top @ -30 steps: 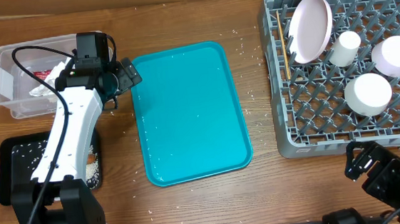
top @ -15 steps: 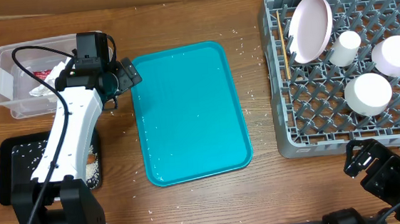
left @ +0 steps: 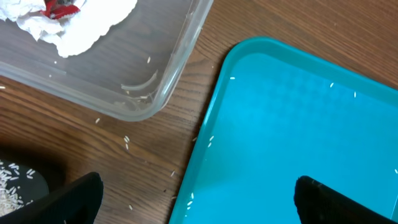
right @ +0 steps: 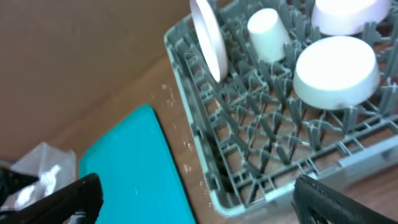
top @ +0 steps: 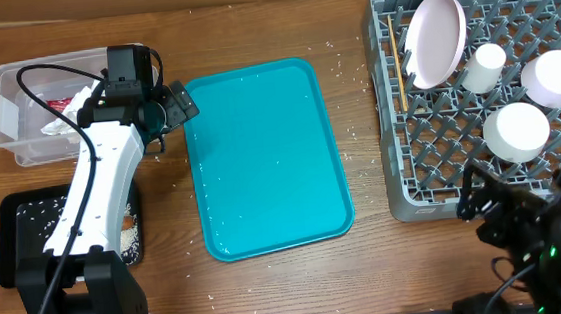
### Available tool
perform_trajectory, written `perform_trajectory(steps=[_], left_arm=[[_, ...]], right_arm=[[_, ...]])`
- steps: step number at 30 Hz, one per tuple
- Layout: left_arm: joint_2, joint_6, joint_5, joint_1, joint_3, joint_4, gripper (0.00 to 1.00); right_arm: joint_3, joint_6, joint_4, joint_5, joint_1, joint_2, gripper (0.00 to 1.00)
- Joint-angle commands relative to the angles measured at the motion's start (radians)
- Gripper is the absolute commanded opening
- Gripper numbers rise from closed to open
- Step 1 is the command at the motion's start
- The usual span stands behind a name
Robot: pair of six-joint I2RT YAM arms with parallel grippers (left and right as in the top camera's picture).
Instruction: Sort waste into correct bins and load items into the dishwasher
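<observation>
The grey dishwasher rack [top: 392, 98] at the right holds a white plate [top: 434, 38] on edge, a small cup [top: 484, 67], two upturned bowls [top: 555, 77] [top: 516, 130] and a thin wooden stick [top: 394, 63]. At the left, a crumpled napkin [top: 65, 116] and a red wrapper [top: 55, 100] lie in the clear tub [top: 3, 99]. The black tray [top: 13, 223] below it holds rice [top: 131, 232]. My left gripper [top: 169, 118] hangs open and empty over the teal tray's left edge [left: 205, 143]. My right gripper [top: 480, 201] is open and empty at the rack's front edge [right: 214, 180].
The teal serving tray [top: 266, 158] lies in the middle with a few rice grains on it. Loose grains [left: 126, 142] dot the wooden table between the tub [left: 174, 68] and the tray, and near the rack's left side [top: 346, 67].
My right arm has moved up and left, closer to the rack's front edge. The left arm has not moved.
</observation>
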State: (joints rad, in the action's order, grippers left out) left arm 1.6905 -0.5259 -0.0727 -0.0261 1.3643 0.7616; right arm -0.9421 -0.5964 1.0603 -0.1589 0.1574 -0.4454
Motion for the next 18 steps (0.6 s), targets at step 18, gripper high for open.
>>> perform_trajectory(steps=[18], left_arm=[[-0.029,-0.021,-0.013,-0.007,0.017,-0.003,1.00]], right_arm=[[0.840,0.235,-1.011,0.335,-0.190,0.443,1.00]])
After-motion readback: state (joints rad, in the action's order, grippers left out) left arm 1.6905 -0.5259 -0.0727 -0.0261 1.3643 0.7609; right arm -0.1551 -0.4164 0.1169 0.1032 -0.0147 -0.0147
